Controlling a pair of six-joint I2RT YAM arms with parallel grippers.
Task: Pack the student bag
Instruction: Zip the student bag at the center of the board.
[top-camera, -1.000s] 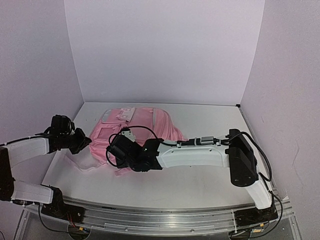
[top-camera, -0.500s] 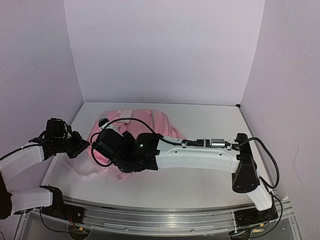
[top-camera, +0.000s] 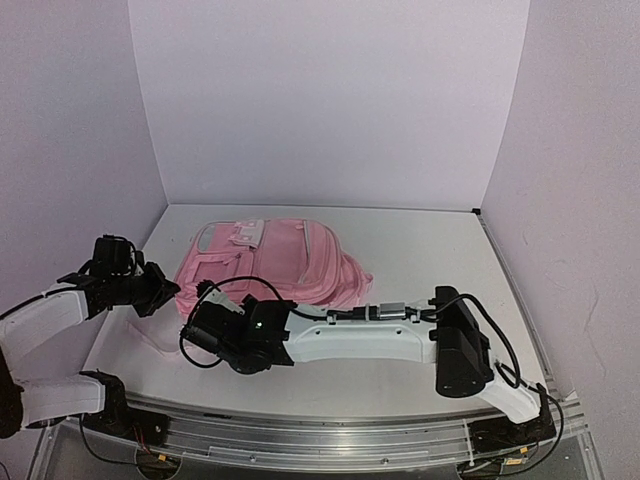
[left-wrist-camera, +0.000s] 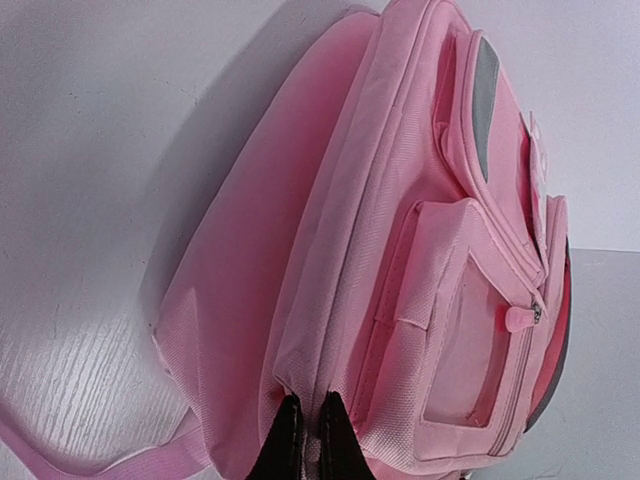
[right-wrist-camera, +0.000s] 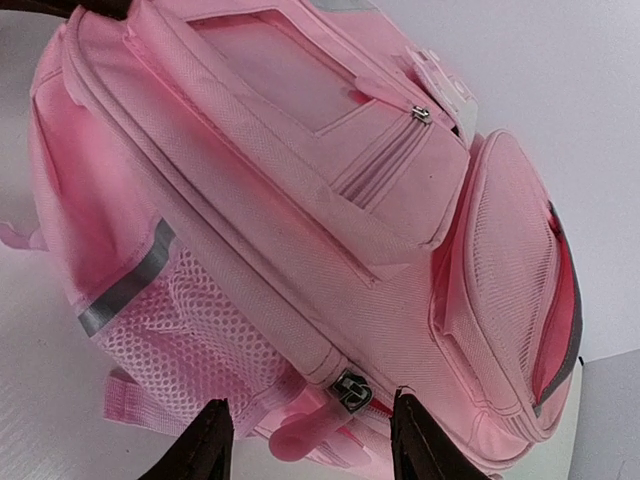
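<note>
**Item.** The bag (top-camera: 290, 262) lies flat on the counter (top-camera: 430, 250) toward its far-left corner, with the front pockets up. No goods for packing are in view.

**Step in hand (judged).** The main zip is to be opened so that packing can begin.

**Method advised.**
- The right jaws should centre on the zip pull (right-wrist-camera: 350, 390). They should close on the pink tab itself, not on the fabric just beside it or the mesh pocket (right-wrist-camera: 190, 340).
- The draw should run along the zip track, low and steady, not upward.
- The left pinch serves as the anchor and should bear against the draw to hold the track taut.
- The fabric is soft. A slack hold would likely let it bunch ahead of the slider, or let the whole bag slide.

**Pose.**
- The left arm (top-camera: 50, 310) reaches in low from the left edge. Its jaws are closed tight, pinching bag fabric at a seam on the side facing that edge.
- The right arm (top-camera: 370, 335) lies stretched along the near edge, with the wrist turned to the bag's near-left corner. Its jaws stand about half open and empty, one either side of the zip pull. Contact cannot be confirmed.
</note>
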